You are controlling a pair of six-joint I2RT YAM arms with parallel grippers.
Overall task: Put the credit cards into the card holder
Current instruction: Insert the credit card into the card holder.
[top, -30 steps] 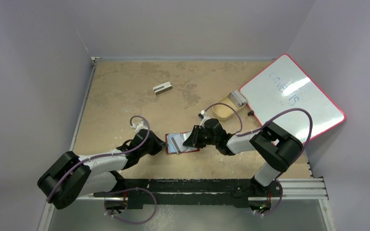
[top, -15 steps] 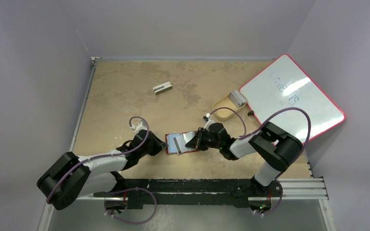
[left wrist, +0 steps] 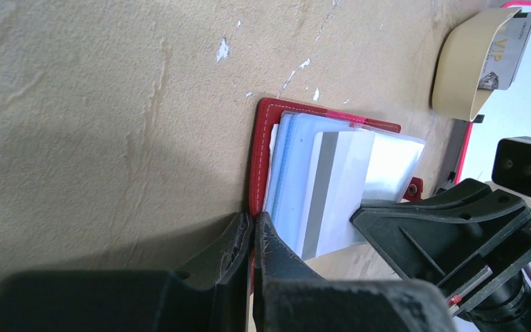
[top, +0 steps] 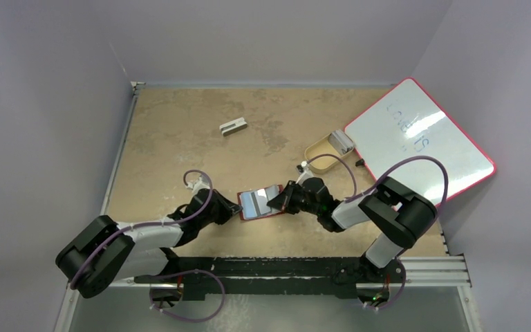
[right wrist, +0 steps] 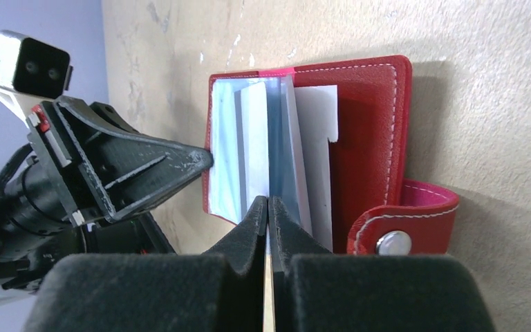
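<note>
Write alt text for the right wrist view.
The right gripper, shut on a thin edge-on credit card, points into the open red card holder lying on the tan table. The left gripper pinches the holder's left edge; its snap tab lies at lower right.

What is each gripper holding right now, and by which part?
Left gripper: the red card holder, pinched by the edge of its cover. Right gripper: a credit card, pinched by its outer end.
</note>
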